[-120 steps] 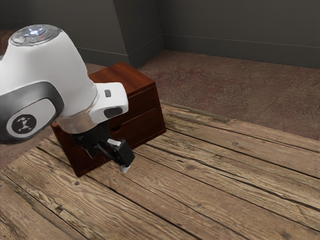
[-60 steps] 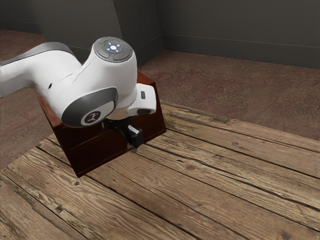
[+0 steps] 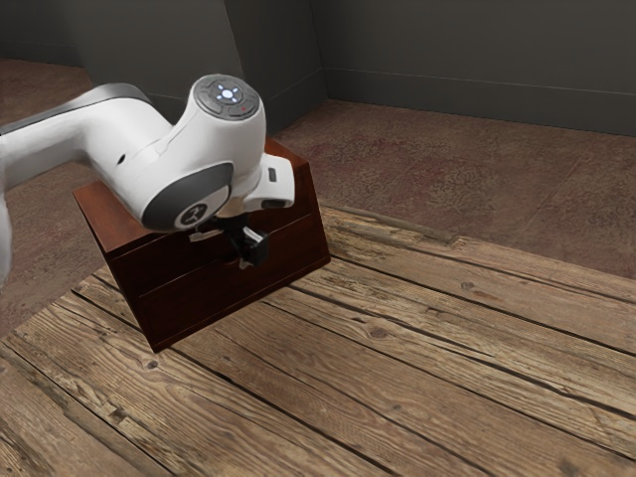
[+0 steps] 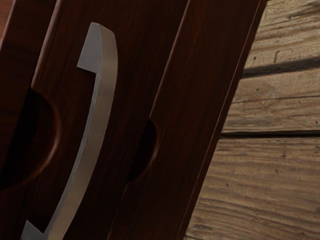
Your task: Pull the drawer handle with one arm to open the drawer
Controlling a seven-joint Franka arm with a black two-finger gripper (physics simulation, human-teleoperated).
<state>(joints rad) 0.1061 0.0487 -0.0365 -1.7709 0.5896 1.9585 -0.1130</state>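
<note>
A weathered tabletop of rough brown wooden planks (image 3: 447, 378), knotted and with dark gaps between the boards, shows in the exterior view, and its grain appears close up in the wrist view (image 4: 270, 150). Beyond the tabletop's far edge lies a mottled reddish-brown floor (image 3: 477, 169). Behind that floor, farther from the tabletop, stand plain dark grey walls (image 3: 477, 45) with a darker skirting strip (image 3: 477, 97) along their foot and a square projecting corner (image 3: 273, 50).

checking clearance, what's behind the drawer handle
Dark wood drawer front lies behind the silver handle, with a shadowed rounded hollow beside it. Wood right under it is hidden.
</note>
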